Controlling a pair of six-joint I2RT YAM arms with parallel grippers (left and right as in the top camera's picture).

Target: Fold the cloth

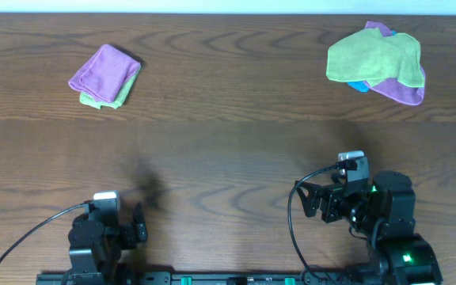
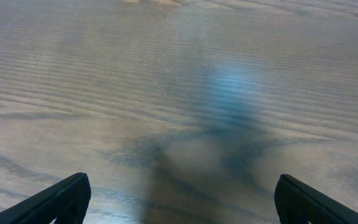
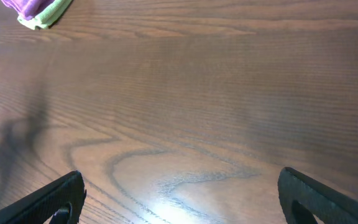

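A folded purple cloth on a folded green one (image 1: 105,75) lies at the far left of the table; its corner shows in the right wrist view (image 3: 37,11). A loose heap of cloths (image 1: 377,62), green on top of purple and blue, lies at the far right. My left gripper (image 1: 138,223) is open and empty near the front edge, over bare wood (image 2: 179,199). My right gripper (image 1: 313,201) is open and empty at the front right, over bare wood (image 3: 179,199). Both are far from the cloths.
The wooden table (image 1: 228,150) runs across the whole view. The arm bases and a black rail (image 1: 236,279) sit along the front edge. A black cable (image 1: 291,229) loops beside the right arm.
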